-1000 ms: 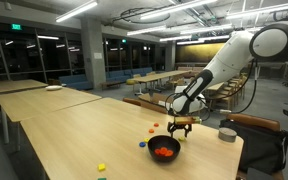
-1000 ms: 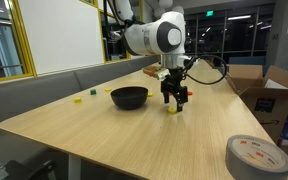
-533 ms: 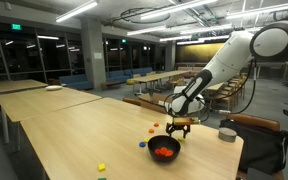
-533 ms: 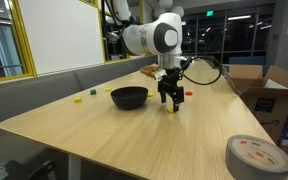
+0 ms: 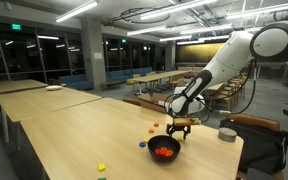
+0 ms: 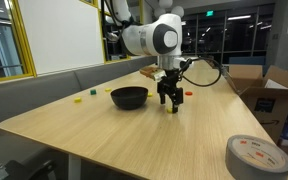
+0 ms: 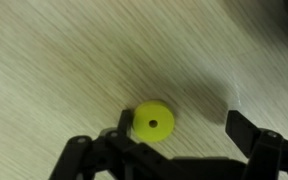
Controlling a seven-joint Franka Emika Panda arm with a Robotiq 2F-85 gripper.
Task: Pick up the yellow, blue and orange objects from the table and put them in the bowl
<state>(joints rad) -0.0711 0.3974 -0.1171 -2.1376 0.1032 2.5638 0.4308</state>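
The gripper stands low over the table, above the part of the pale wooden top that is well away from the near edge; the far edge runs not far behind it in an exterior view. Bare wood lies open around it on most sides; only the black bowl stands near, to one side and apart from the fingers; a roll of tape lies near the front corner, well apart from the arm.

In the wrist view the jaws are spread wide and hold nothing; a yellow round piece with a small hole in its centre lies flat on the wood between them. It is not in the middle; it lies just beside one finger, and I cannot tell if they touch; the opposite finger is well apart from it.

Counted:
- one bowl, with orange pieces inside, whose number I cannot tell;
- one blue piece and two orange pieces on the wood near the bowl;
- one small yellow piece and one yellowish piece further along the table, beyond the bowl.
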